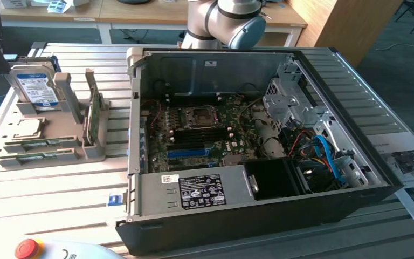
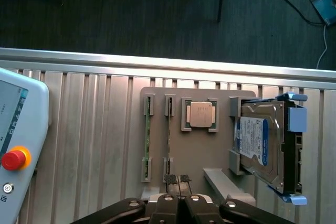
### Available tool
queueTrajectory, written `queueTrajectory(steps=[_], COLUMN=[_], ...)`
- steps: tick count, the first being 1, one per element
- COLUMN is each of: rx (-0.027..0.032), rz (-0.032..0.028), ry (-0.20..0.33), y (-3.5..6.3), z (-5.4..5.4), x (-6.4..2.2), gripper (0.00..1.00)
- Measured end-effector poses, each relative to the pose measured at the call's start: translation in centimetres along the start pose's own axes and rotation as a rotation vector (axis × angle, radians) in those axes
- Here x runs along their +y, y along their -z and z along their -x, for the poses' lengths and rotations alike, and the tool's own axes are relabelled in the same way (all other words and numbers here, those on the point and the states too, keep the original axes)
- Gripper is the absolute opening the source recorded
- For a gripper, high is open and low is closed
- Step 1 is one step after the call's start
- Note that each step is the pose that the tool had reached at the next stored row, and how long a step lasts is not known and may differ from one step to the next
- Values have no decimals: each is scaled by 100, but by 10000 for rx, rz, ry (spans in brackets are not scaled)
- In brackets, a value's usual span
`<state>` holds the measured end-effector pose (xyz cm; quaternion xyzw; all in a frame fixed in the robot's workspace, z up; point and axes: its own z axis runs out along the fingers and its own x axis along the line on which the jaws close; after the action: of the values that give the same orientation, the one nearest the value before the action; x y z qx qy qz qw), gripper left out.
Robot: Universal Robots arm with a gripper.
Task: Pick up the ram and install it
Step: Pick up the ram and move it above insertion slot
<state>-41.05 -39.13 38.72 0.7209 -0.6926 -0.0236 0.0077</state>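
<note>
Two ram sticks, thin and green, rest on edge in a grey holder tray (image 1: pixel 92 152) on the exterior view's left, one (image 1: pixel 40 143) behind the other (image 1: pixel 38 157). From the wrist they run side by side, one (image 2: pixel 148 140) farther out and one (image 2: pixel 169 141) nearer my fingers. My gripper (image 2: pixel 178 178) hovers high above the tray, just past the end of the nearer stick. Its black fingertips (image 2: pixel 171 178) are pressed together, shut, with nothing between them. The open computer case (image 1: pixel 379 178) shows the motherboard's black memory slots (image 1: pixel 192 139). My arm (image 1: pixel 228 21) rises behind the case.
The tray also holds a hard drive (image 1: pixel 36 86) (image 2: pixel 260 145), a CPU (image 1: pixel 27 127) (image 2: pixel 200 114) and a green card on edge (image 1: pixel 92 116). A pendant with a red stop button (image 2: pixel 14 159) lies beside it. Cables and a power supply (image 1: pixel 200 191) crowd the case.
</note>
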Motion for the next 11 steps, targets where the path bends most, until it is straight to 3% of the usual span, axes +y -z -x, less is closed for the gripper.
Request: queueTrajectory(steps=[11], rx=[0], rz=[0], ry=[0], y=[0], z=[0], x=[0], gripper=[11])
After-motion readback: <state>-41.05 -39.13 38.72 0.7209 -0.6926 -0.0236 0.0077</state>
